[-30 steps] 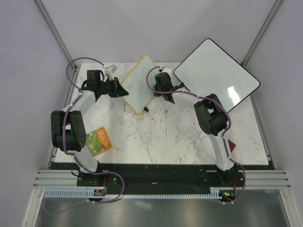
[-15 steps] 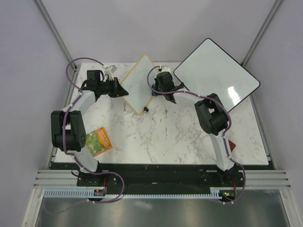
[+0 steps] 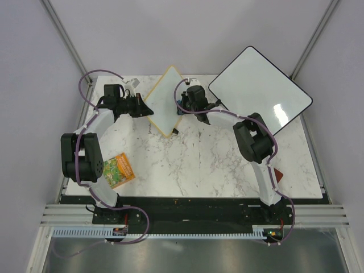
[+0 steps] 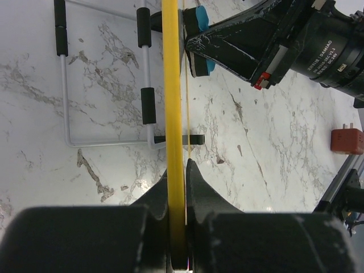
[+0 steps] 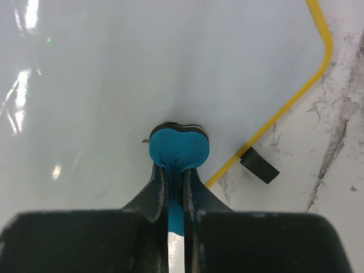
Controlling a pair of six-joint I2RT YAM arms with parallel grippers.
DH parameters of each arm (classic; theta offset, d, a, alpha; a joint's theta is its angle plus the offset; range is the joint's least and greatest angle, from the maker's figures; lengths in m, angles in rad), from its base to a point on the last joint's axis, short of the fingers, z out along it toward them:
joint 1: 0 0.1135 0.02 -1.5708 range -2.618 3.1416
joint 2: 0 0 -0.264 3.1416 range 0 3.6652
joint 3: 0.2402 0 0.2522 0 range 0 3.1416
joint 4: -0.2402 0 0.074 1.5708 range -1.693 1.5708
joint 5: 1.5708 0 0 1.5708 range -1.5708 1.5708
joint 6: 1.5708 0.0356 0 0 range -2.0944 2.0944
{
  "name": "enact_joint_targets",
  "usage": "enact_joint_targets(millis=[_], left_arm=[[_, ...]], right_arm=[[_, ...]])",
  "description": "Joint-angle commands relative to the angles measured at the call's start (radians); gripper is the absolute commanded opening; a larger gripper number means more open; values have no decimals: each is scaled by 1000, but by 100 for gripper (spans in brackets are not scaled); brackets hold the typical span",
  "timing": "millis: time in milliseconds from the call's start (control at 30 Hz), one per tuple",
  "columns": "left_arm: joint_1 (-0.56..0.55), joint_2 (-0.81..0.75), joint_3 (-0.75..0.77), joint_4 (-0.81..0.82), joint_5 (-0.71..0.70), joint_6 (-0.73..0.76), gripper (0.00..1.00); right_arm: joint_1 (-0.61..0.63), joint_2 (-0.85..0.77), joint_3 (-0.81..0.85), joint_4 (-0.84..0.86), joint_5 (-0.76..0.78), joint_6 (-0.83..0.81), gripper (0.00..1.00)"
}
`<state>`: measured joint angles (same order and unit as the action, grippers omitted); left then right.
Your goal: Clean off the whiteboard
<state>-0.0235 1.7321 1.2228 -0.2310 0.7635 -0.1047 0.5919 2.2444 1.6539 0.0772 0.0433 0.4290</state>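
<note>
Left gripper (image 4: 177, 168) clamps whiteboard (image 3: 164, 103); right gripper (image 5: 174, 170) presses eraser (image 5: 178, 147) on it

**Yellow Frame, Grey-Veined Marble, One Blue Eraser**

The whiteboard (image 3: 165, 105) has a glossy white face, a yellow frame and black feet (image 5: 259, 165). Against its face, the eraser (image 5: 178, 147) is bright blue with a dark underside. The left hand (image 4: 178, 170) and right hand (image 5: 173, 170) are matte black. Under the whiteboard, the tabletop (image 3: 199, 165) is white marble with grey veining. Right of the whiteboard, a larger board (image 3: 259, 88) is white, edged in black. Nearer than the whiteboard lies an orange-and-green packet (image 3: 118, 169).
</note>
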Motion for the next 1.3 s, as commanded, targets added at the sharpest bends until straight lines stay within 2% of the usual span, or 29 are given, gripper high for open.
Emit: enact_joint_targets(millis=[0,100,367,567,933,1267], left_arm=[[-69,26,-17,-21,45,204,2],[-69,26,-17,-21,43,204,2],[-69,21,-17,-22,36,204,2],[-69,17,-17,-22,30,204,2],[-69,9,-17,-24,-12,183,2],[-70,15,0,-53,-53,155,2]], right_arm=[[151,32,34,162,-359,-2,0],[152,5,-3,205,-355,-3,0],[102,-160,-222,308,-113,16,0],[16,-264,-310,273,20,-10,0],[-115,-259,-332,198,44,-19,0],[-150,-155,-192,3,93,-59,0]])
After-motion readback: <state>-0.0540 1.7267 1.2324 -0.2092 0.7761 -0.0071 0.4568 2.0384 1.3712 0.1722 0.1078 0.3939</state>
